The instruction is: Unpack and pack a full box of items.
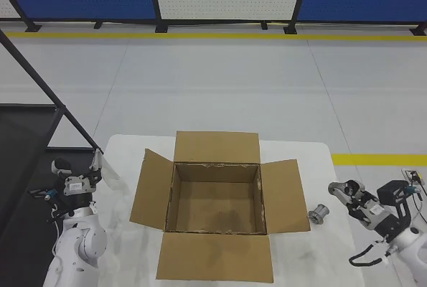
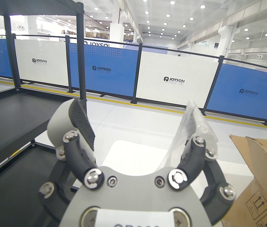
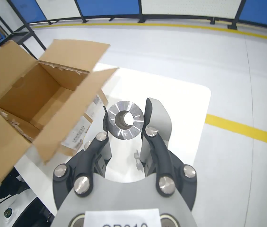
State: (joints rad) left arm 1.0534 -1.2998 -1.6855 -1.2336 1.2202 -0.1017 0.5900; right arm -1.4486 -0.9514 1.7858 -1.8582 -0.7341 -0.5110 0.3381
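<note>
Box: open cardboard box (image 1: 214, 267) at the centre of the top view on the white table (image 1: 299, 154). All four flaps are folded outward and the inside is bare brown.
Part: a small flanged metal part (image 1: 318, 214) with a bore through it lies on the table right of centre, just off the edge of the box's right flap. That flap lies between the part and the box opening.
Right gripper (image 1: 336, 189): lower right of the top view, close to the part and a little above and to its right, apart from it. The fingers are partly closed and hold another such part. From the wrist, the held part (image 3: 125, 120) shows between them, with the box (image 3: 17, 90) off to one side.
Left gripper (image 1: 79, 165): lower left of the top view, over the table's left edge. The fingers are spread wide (image 2: 133, 105).
Bag: a clear plastic bag (image 2: 192, 124) clings to one left finger, not pinched between the two.
Rack: a black shelf rack (image 1: 19, 143) fills the left edge, close beside the left gripper.
Floor: pale, with a yellow line (image 1: 385, 159) right of the table.
Fence: blue and white panels (image 1: 91, 8) along the top edge.
</note>
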